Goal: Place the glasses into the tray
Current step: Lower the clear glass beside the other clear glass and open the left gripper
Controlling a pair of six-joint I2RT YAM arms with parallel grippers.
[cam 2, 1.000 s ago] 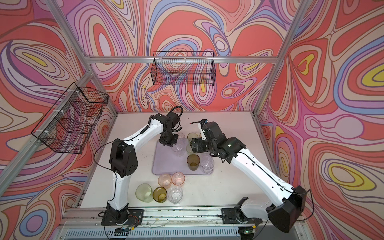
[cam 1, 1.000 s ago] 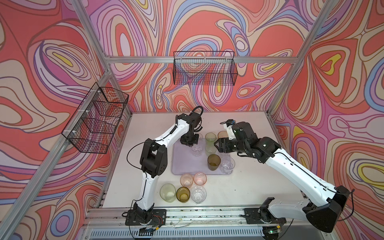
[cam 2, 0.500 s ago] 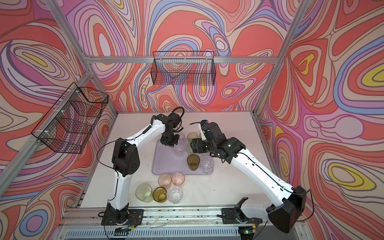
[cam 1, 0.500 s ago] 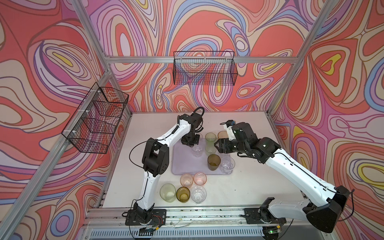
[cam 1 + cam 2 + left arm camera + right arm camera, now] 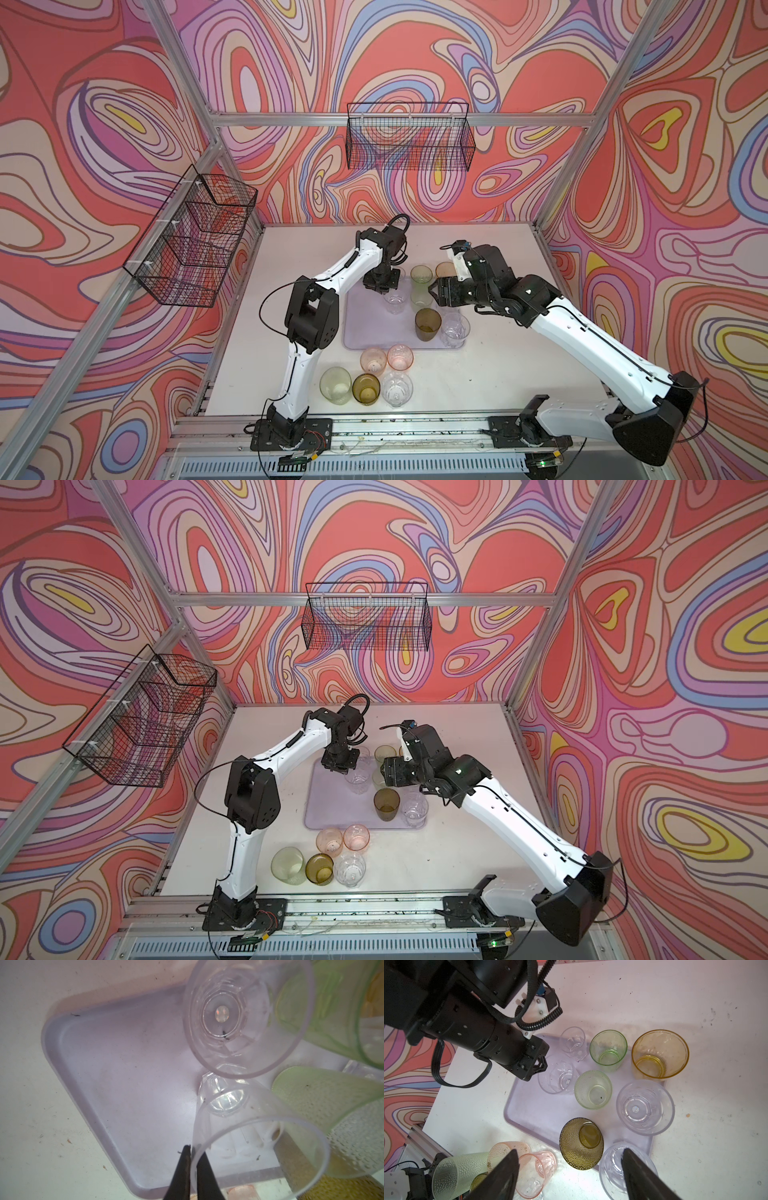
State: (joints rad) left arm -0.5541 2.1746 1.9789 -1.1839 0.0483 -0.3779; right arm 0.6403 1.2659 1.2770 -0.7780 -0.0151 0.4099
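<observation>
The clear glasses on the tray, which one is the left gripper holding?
The clear glass beside the dimpled pale green glass: only its rim is pinched by the left gripper.

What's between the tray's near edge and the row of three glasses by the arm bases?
Two glasses side by side, off the tray: a pale peach-pink glass and a rosier pink glass. Both top views show it.

The flat lavender tray [image 5: 529,1109] looks like smooth, matt plastic, lightly scuffed. The clear faceted tumbler [image 5: 259,1147] is glossy and see-through; the fingers [image 5: 180,1172] of my left gripper [image 5: 193,1152] are matt black. The dark olive-brown tumbler [image 5: 577,1147] and one pale green tumbler [image 5: 583,1088] are pebbled all over, the amber tumbler [image 5: 675,1059] smooth. The white tabletop [image 5: 695,1001] is matt, flecked with grit.
</observation>
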